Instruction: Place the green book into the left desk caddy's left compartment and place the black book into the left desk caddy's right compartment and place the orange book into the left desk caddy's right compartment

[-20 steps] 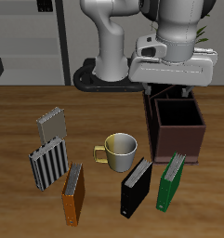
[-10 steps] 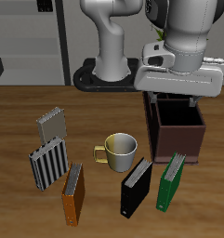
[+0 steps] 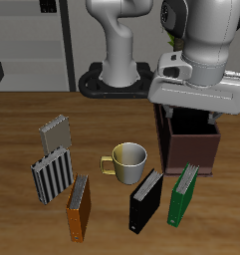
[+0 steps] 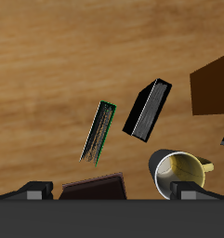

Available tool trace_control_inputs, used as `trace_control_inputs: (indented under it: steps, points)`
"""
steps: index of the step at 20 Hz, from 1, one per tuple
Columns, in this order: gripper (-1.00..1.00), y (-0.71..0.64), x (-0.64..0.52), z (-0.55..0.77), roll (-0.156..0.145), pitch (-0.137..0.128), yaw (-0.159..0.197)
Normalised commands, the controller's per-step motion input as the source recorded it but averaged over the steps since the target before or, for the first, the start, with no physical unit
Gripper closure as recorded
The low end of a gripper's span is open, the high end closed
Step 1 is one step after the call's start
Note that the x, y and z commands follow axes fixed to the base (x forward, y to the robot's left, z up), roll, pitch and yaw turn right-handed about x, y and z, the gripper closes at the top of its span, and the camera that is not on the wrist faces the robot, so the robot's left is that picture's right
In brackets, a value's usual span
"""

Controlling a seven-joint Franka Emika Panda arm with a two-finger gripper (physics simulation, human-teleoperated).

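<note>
The green book [image 3: 183, 194] stands on edge near the table's front edge, just in front of the left desk caddy [image 3: 189, 141], a dark maroon box. Beside the green one is the black book [image 3: 144, 200], and the orange book [image 3: 79, 208] lies farther along the front. My gripper [image 3: 194, 112] hangs over the caddy, open and holding nothing. The wrist view shows the green book [image 4: 99, 130], the black book [image 4: 147, 110], part of the orange book [image 4: 214, 82] and the caddy's edge [image 4: 93, 189]. The gripper [image 4: 112, 193] has its fingers [image 4: 34, 191] spread wide. The caddy's compartments are mostly hidden by the hand.
A yellowish mug [image 3: 126, 160] stands between the caddy and the books. A black-and-white striped book and a plain grey book stand past the orange one. The robot's base [image 3: 117, 80] is at the back. The mug [image 4: 181, 172] also shows in the wrist view.
The gripper has moved forward and down toward the caddy and the table's front, still open. The books, mug and caddy have not moved.
</note>
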Motion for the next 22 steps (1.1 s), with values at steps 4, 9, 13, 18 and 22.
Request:
trace_control_inputs:
  steps: [4, 9, 13, 18, 22]
  points:
    - [-1.00, 0.07, 0.10, -0.31, 0.026, 0.012, -0.020]
    - [-1.00, 0.01, 0.10, -0.21, 0.015, 0.003, -0.032]
    - [-1.00, -0.10, 0.09, -0.08, -0.012, -0.032, -0.032]
    - [-1.00, -0.03, 0.09, -0.10, 0.014, -0.017, -0.047]
    - [-1.00, 0.00, 0.10, -0.25, 0.006, -0.004, -0.026]
